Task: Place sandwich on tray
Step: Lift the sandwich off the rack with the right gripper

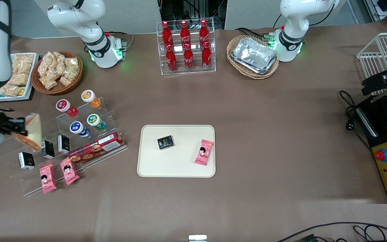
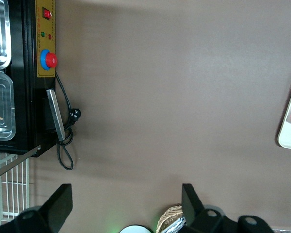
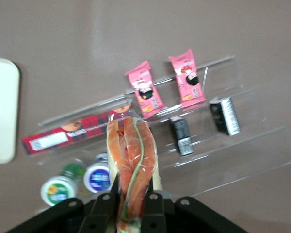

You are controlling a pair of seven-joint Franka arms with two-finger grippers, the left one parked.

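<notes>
Up front, the gripper (image 1: 21, 131) hangs over the clear stepped rack (image 1: 69, 141) at the working arm's end of the table, jaws clamped on the sandwich (image 1: 32, 131), which sits lifted between them. Well apart from the jaws lies the tray (image 1: 176, 168), carrying a black packet (image 1: 165, 142) and a pink packet (image 1: 204, 152).

Seen from the right wrist, the gripper (image 3: 131, 206) pinches the sandwich (image 3: 133, 160) edge-on, filling showing. Below the jaws lie two pink packets (image 3: 145, 90), a red box (image 3: 68, 133) and small tubs (image 3: 98, 177).
</notes>
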